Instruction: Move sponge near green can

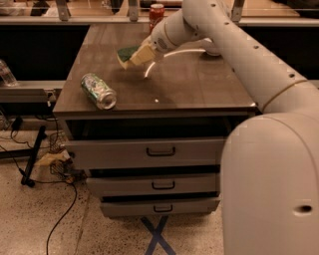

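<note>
Sponge (128,54), dark green face over pale foam, sits tilted at the tip of the gripper (138,55), whose fingers are clamped on it above the back half of the cabinet top (199,84). The green can (98,90) lies on its side, well apart from the gripper, nearer the front edge and to the viewer's left. A red can (156,11) stands beyond the gripper at the far edge.

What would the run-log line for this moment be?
gripper: shut on green-topped yellow foam sponge, over dark wooden table | silvery-green aluminium can: on its side, front-left, apart from sponge
</note>
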Tool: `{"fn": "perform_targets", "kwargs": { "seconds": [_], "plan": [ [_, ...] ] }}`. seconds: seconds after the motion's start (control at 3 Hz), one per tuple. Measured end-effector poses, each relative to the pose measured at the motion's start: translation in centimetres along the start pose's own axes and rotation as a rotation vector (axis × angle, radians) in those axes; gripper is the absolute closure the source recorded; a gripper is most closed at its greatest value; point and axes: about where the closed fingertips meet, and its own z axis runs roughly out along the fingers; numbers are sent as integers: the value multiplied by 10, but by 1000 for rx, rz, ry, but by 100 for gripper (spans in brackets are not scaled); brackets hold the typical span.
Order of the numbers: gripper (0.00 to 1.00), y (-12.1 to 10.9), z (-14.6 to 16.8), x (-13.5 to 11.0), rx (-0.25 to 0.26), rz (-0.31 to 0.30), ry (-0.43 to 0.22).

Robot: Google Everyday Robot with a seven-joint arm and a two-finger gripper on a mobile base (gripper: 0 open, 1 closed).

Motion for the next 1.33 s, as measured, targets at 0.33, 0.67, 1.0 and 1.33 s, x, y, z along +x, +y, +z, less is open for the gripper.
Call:
{"fn": "perform_targets", "kwargs": {
  "seconds": [0.33, 0.67, 1.0, 1.33],
  "plan": [
    [100, 31, -11, 9, -53, -29, 23],
    [82, 56, -11, 11, -116, -61, 28],
    [51, 74, -4, 9, -189, -96, 24],
    [29, 81, -1, 9, -220, -111, 18]
  ]
}}
